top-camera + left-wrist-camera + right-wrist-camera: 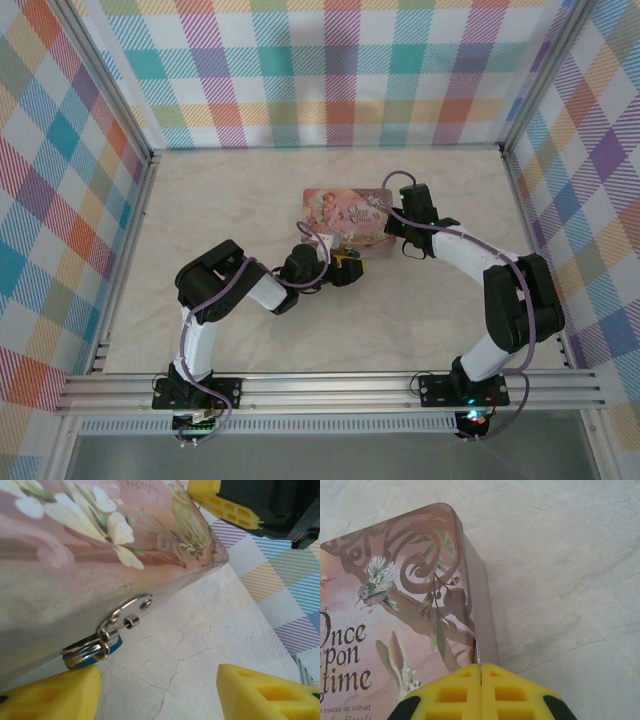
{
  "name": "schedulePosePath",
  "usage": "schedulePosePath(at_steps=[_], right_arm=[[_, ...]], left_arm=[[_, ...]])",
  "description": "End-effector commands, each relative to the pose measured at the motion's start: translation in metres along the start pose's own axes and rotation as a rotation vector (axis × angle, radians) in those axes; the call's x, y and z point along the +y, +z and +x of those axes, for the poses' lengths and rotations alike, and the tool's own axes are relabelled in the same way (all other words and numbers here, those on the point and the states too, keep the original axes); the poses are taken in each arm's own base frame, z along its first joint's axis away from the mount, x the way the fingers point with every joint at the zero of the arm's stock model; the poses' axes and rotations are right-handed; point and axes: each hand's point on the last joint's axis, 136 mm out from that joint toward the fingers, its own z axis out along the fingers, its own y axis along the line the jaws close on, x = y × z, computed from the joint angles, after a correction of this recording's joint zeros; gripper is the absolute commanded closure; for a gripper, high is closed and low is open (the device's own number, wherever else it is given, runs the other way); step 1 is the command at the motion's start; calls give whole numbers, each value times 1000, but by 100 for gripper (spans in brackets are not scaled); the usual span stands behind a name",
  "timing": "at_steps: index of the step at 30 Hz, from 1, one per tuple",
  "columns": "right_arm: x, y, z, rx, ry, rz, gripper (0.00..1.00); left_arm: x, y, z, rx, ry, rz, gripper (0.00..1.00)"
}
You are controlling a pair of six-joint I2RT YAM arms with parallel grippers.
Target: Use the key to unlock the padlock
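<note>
Here the padlock (92, 655) shows a teal body beneath silvery metal loops

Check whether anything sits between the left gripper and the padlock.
Nothing visible does. In the left wrist view the padlock sits against the tin's side wall, just ahead of the open left gripper, with bare table beside it.

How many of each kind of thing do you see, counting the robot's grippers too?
Pink illustrated rectangular tin: 1
Tiny blue padlock with metal shackle: 1
Thin metal key: 1
Yellow-fingered left gripper and right gripper: 2
Total: 5
</note>
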Motion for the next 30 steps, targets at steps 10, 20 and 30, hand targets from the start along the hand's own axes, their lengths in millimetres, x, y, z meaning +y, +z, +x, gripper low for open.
schedulePosePath(at_steps=[10, 20, 30], right_arm=[[14, -11, -1, -18, 5, -59, 100], [20, -11, -2, -18, 2, -69, 100], [39, -9, 9, -2, -4, -112, 100]], left_arm=[[5, -2, -19, -71, -37, 8, 34], [26, -30, -11, -52, -24, -154, 24], [33, -20, -17, -52, 26, -195, 20]])
